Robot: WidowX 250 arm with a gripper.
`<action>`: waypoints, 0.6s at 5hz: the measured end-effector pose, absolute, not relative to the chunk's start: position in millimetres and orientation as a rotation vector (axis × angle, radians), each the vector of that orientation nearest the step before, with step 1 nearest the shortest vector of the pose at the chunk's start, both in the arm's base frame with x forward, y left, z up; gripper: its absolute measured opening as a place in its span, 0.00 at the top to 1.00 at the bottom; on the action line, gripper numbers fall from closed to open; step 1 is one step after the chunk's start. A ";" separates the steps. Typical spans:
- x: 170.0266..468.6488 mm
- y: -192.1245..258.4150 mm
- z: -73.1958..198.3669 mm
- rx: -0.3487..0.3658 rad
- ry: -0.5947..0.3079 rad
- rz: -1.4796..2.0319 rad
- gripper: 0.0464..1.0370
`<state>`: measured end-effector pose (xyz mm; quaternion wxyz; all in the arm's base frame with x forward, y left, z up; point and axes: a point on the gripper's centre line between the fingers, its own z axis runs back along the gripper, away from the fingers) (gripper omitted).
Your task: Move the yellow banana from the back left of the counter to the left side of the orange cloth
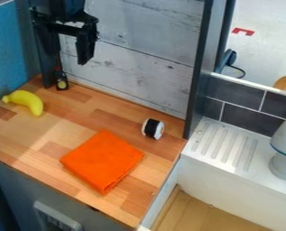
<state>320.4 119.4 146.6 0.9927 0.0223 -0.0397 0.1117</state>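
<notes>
Looks wide at the pincer [68, 61], holding nothing, beside the plank wall [139, 67]; probably pre-grasp, calling for a wall-clear descent; below left, find toy banana [29, 100] near the surface [90, 115] edge; rightward, room to manoeuvre before black-banded white roll [153, 128]; nearer front, folded orange cloth [101, 158].

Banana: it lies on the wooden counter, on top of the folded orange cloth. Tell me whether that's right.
Not quite: the banana isn't on top of the cloth. The camera view shows it lying apart from the folded orange cloth, over by the blue panel. It does lie on the wooden counter.
</notes>
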 end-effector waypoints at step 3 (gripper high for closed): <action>318.4 125.0 121.0 0.057 0.019 0.240 0.04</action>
